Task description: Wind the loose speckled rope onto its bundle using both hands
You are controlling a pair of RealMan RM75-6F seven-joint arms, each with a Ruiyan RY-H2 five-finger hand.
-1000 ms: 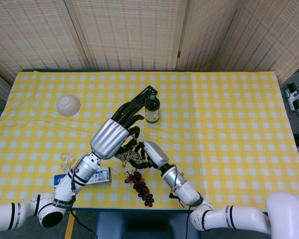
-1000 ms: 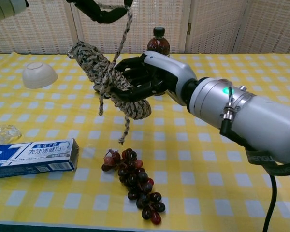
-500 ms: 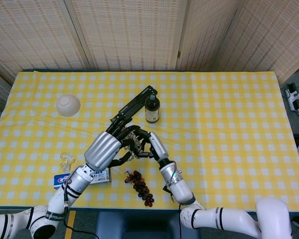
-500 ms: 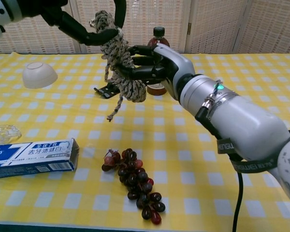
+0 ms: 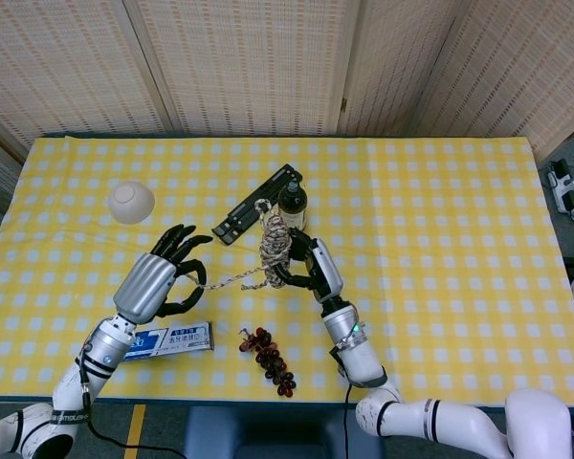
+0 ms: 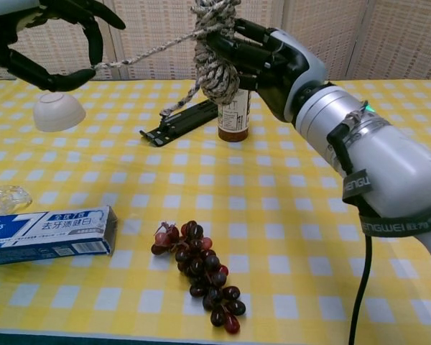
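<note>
Grapes (image 6: 197,269), toothpaste box (image 6: 47,233), bowl (image 5: 132,202), bottle (image 5: 292,207)

Rope bundle (image 6: 215,54) rough braided fibre; bowl (image 6: 59,111) matt; grapes (image 6: 201,277) glossy.

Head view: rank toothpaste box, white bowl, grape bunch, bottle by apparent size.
1. Toothpaste box, longest.
2. Grape bunch, slightly smaller.
3. White bowl and bottle look too alike to rank.

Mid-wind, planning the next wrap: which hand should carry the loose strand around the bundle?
Left. The left hand pinches the loose strand taut; the right hand grips the rope bundle.
</note>
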